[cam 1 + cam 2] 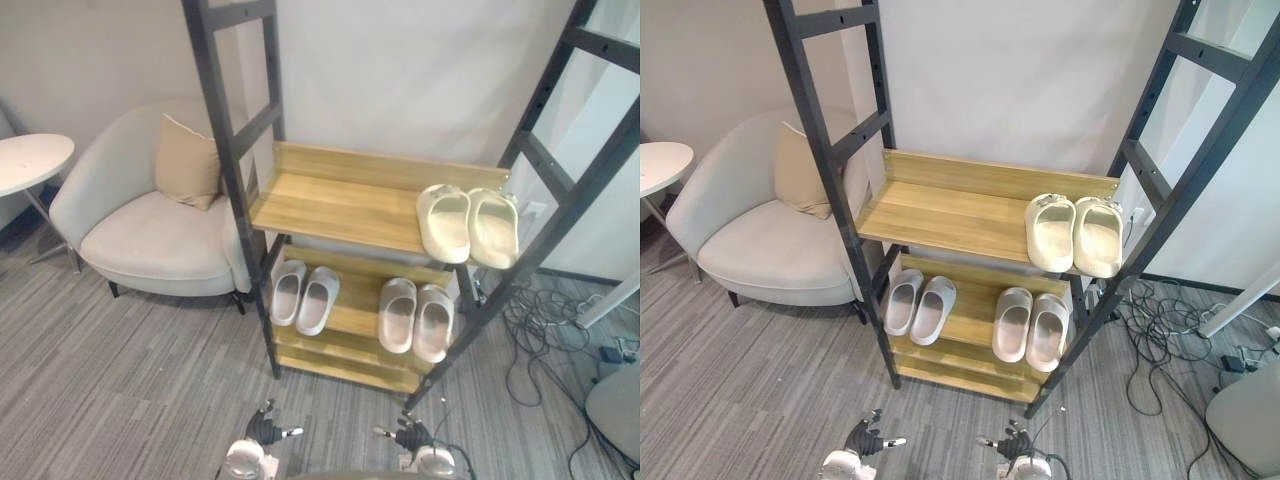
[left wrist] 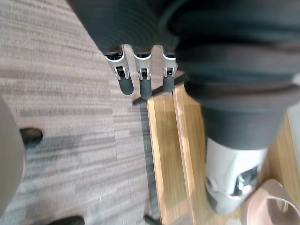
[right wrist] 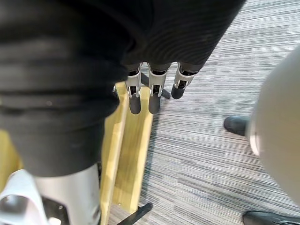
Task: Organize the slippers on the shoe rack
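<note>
The cream pair of slippers [image 1: 468, 224] is sitting on the upper shelf of the shoe rack [image 1: 330, 205], the left grey pair [image 1: 304, 296] and right grey pair [image 1: 416, 318] on the lower, all well ahead of the fingers [image 2: 143, 84], which are spread open and empty on the left hand [image 1: 262, 430] and right hand [image 1: 410, 435].

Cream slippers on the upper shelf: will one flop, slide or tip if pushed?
Thick moulded soles suggest the cream slippers probably keep their shape and feel light. Lying flat, they look unlikely to tip. On the smooth upper shelf one may slide.
</note>
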